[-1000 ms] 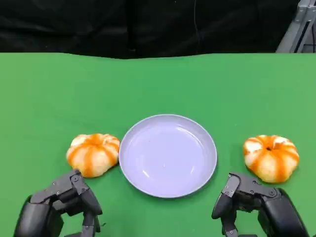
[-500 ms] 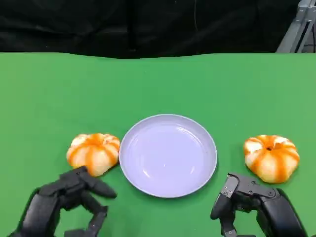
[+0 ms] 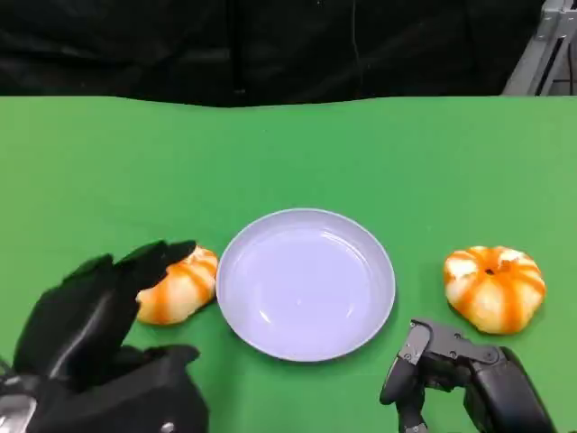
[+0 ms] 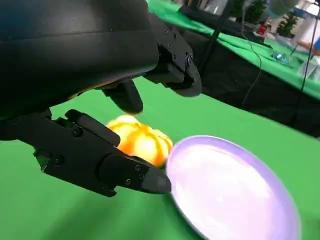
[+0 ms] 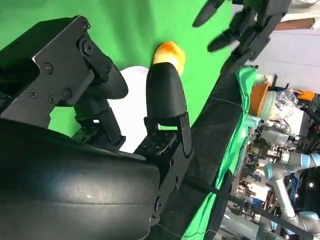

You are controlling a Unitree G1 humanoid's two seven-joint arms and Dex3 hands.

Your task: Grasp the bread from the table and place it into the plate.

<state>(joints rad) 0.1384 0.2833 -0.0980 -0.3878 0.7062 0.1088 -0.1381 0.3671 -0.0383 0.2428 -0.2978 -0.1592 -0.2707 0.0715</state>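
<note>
Green table (image 3: 288, 153), lavender plate (image 3: 306, 284) between two breads, left hand (image 3: 99, 316) spread empty above left bread (image 3: 180, 287), right hand (image 3: 451, 370) loosely curled, seemingly empty, near right bread (image 3: 494, 289).

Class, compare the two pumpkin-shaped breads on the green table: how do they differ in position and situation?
The left bread lies close beside the plate; the right bread sits apart from it. The open left hand hovers over the left bread, partly covering it; the right bread lies fully exposed, the right hand nearer the robot. Both are orange-striped and rest on the table.
</note>
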